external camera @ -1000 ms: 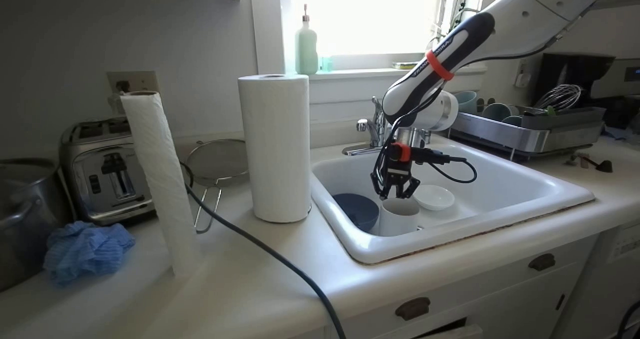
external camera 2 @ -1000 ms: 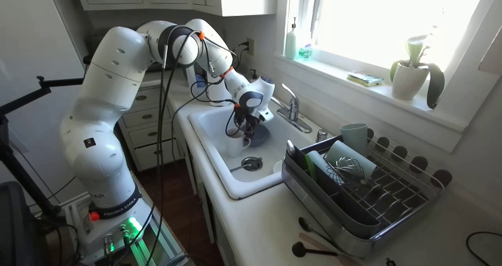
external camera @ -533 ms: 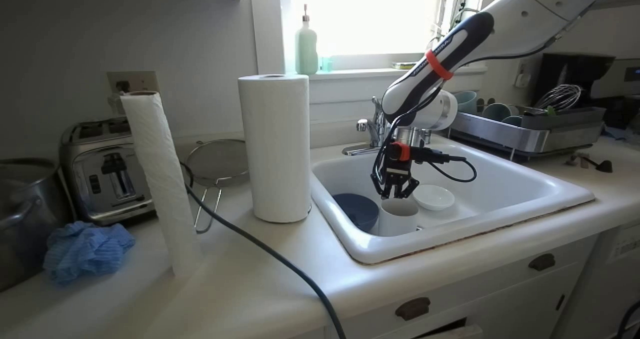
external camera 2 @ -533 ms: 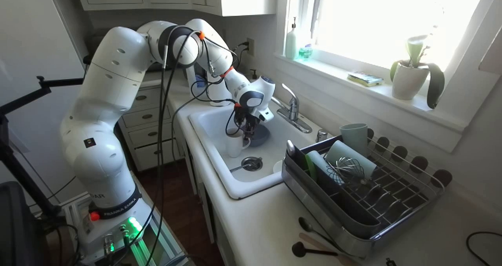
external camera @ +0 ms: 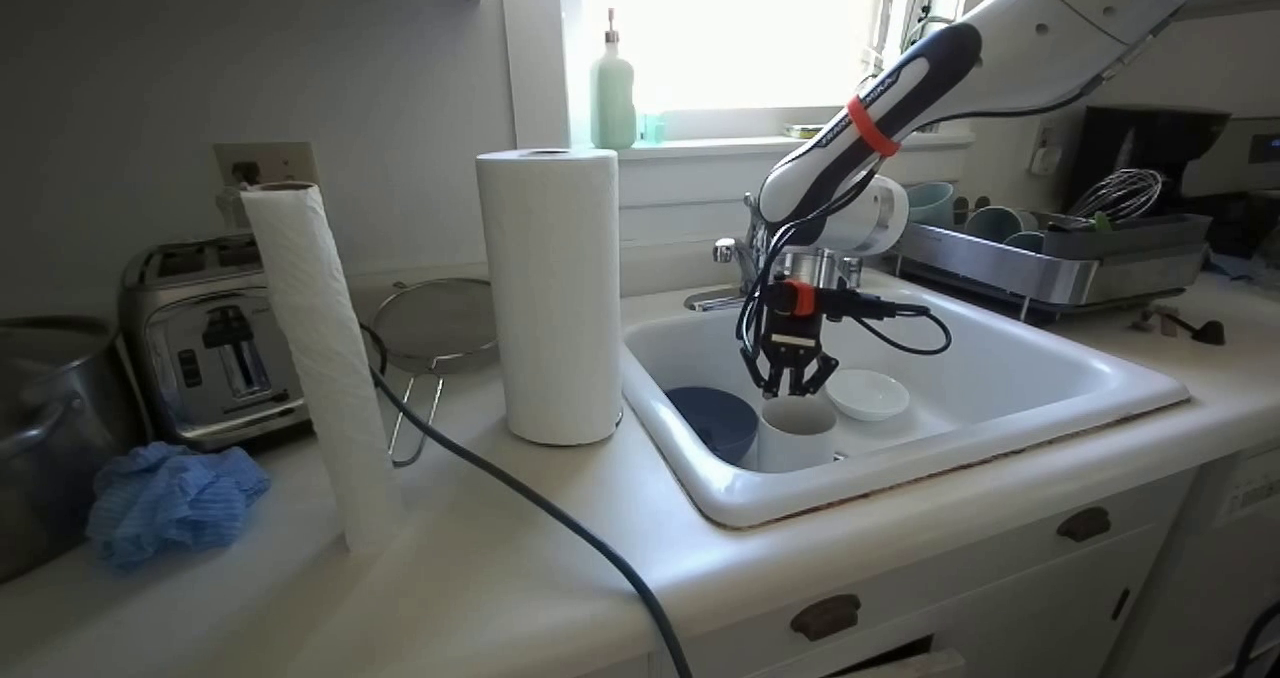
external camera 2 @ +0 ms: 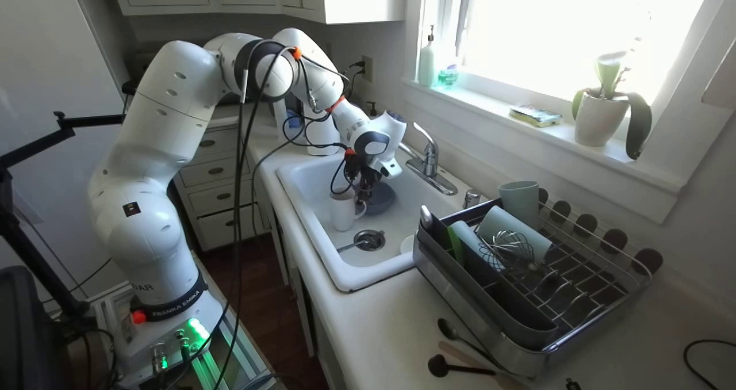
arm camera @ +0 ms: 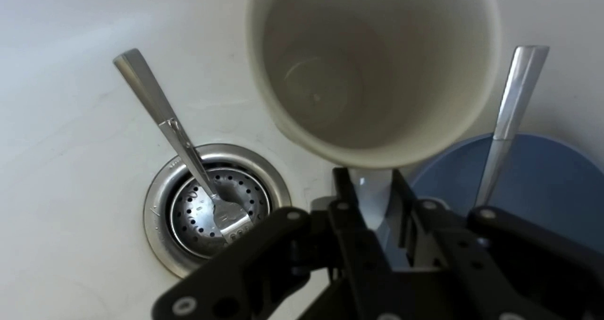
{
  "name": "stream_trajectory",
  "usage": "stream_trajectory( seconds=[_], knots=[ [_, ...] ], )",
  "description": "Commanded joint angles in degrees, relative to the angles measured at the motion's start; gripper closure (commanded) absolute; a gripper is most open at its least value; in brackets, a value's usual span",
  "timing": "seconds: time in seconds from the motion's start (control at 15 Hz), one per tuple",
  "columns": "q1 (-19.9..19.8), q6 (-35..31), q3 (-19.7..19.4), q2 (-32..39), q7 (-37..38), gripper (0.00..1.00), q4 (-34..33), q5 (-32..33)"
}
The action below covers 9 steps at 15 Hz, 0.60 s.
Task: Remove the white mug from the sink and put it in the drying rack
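Observation:
The white mug (external camera: 797, 440) stands upright near the front left of the sink (external camera: 900, 470), low in the basin. It also shows in an exterior view (external camera 2: 342, 213) with its handle on the right. In the wrist view I look down into the mug (arm camera: 373, 74). My gripper (arm camera: 370, 173) has its fingers on both sides of the mug's handle, close against it, just below the rim. The handle's lower part is partly hidden by the fingers. The drying rack (external camera 2: 477, 316) is on the counter beside the sink and holds pale cups and a whisk.
A dark blue bowl (external camera: 712, 423) with a metal utensil (arm camera: 509, 107) in it sits beside the mug. A white round dish (external camera: 868, 395) lies deeper in the sink. A fork (arm camera: 174, 131) crosses the drain. The faucet (external camera 2: 430, 157) stands behind; a paper towel roll (external camera: 550, 298) stands left.
The wrist and forearm have shifted slightly, while the fingers stay at the handle. The mug has shifted very slightly to the left in both exterior views.

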<state>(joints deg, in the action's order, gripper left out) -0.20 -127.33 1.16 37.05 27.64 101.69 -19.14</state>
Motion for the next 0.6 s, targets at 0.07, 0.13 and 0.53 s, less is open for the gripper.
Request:
stream_trajectory(
  seconds=[0.07, 0.13, 0.53],
  knots=[
    [-0.74, 7.42, -0.3, 0.6, 1.41, 0.95, -4.9, -3.02],
    [-0.9, 8.47, -0.36, 0.73, 1.52, 0.95, -5.56, -3.34],
    [-1.04, 11.26, -1.01, 1.78, 2.3, 0.95, -7.8, -4.02]
  ],
)
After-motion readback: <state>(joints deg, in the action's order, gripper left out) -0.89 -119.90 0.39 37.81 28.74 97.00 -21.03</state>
